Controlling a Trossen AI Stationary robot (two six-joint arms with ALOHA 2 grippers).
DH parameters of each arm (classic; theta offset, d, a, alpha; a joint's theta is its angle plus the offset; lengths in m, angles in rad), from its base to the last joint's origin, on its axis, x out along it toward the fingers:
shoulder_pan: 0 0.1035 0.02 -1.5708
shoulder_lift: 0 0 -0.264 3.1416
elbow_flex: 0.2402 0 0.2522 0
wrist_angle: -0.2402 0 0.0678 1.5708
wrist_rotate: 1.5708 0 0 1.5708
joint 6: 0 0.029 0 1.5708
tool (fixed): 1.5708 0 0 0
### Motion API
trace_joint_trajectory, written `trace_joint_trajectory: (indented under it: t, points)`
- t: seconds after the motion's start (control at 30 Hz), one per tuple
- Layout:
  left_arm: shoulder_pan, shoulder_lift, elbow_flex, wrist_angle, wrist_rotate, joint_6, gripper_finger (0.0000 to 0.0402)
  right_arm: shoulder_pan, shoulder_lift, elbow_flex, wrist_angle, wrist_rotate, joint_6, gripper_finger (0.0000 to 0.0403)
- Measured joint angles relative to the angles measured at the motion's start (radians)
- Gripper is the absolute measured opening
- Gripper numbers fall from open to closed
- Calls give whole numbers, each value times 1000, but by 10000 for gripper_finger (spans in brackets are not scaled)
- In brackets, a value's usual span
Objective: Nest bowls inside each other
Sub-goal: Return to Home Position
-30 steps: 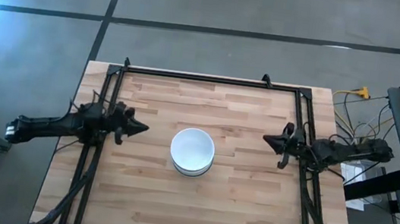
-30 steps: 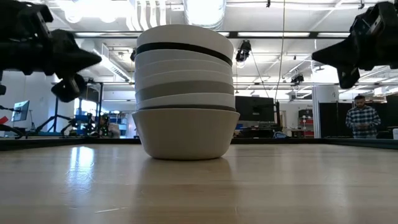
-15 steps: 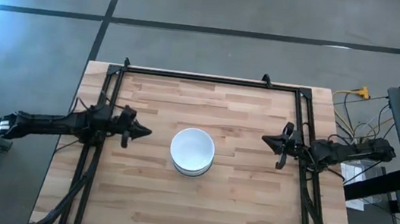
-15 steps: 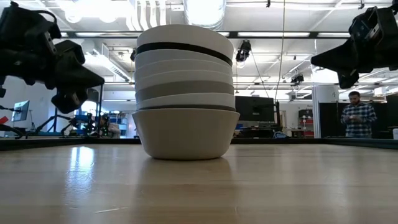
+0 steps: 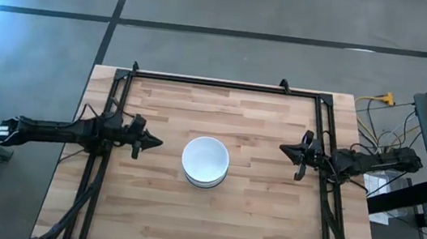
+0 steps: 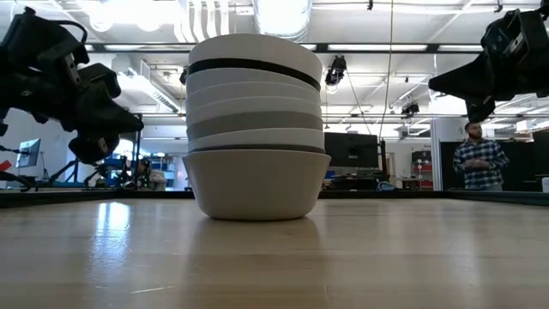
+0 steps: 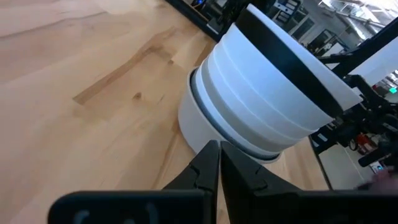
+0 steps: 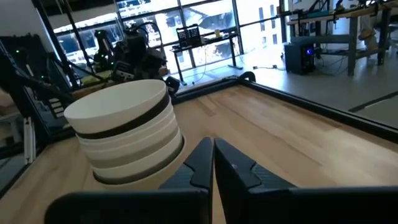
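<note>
My left gripper (image 5: pixel 157 141) and right gripper (image 5: pixel 283 149) — closed, empty — flank the round white-topped bowl stack (image 5: pixel 205 161); the left lowers, the right holds still.

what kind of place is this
Probably a robotics lab or workshop: the left gripper and right gripper hang either side of stacked bowls on a wooden table; behind are monitors, ceiling ducts and a standing person.

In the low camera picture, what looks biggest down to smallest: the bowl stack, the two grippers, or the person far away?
1. the bowl stack
2. the left gripper and the right gripper, which look about alike
3. the person, small-looking because far from the camera
</note>
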Motion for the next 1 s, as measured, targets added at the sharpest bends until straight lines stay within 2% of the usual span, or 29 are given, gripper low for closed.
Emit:
trace_joint_trajectory:
  t: [1.0]
  points:
    - [0,31,0,1,0,1,0,0,0,0,0,0,0,9]
